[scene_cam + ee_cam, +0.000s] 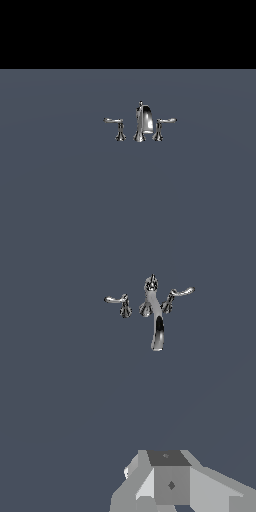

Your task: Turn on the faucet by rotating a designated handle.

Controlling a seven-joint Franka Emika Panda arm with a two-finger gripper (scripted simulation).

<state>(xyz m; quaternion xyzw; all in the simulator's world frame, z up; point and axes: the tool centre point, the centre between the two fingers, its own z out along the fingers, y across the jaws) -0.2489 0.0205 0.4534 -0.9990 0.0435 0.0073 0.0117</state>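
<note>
Three chrome pieces make up the faucet [141, 122] on the grey bench [60, 200]; we log the handle [115, 121] on the exterior view's left. Claw [170, 481] well apart; its state we cannot tell.

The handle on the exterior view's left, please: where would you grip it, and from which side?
Probably the thin horizontal arm of the handle, near its free end, approached from above with jaws straddling it. The flared pedestal beneath looks too wide and tapered, and the spout stands close beside it. The gripper is far off.
</note>
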